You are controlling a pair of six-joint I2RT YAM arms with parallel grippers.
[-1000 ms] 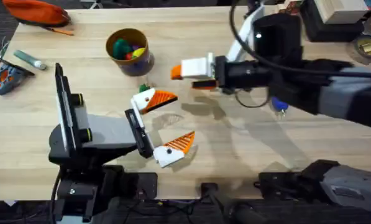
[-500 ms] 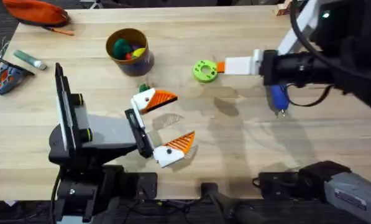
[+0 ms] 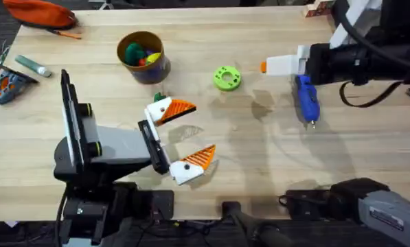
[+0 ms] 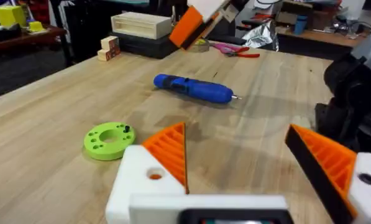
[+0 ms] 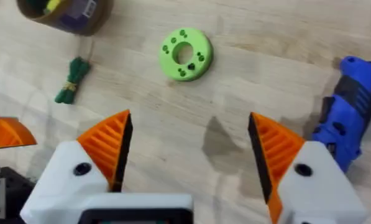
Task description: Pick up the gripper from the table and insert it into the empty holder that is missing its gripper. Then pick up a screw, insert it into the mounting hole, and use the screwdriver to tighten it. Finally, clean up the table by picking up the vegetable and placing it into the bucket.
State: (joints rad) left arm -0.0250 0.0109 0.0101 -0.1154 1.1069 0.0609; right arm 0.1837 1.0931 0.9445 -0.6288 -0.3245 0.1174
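Right gripper (image 5: 188,158), jaws wide and empty, we note hovering just beside the slim blue pen-shaped screwdriver (image 3: 306,100), whose long axis runs toward the arms' bases.

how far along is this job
Looks done: both white mounts of the left hand carry orange ribbed tips. Screw state: cannot tell. In hand: nothing; the open right hand hovers by the slim blue pen-shaped screwdriver. Left: the small dark-green toy vegetable lies outside the yellow-rimmed bucket.
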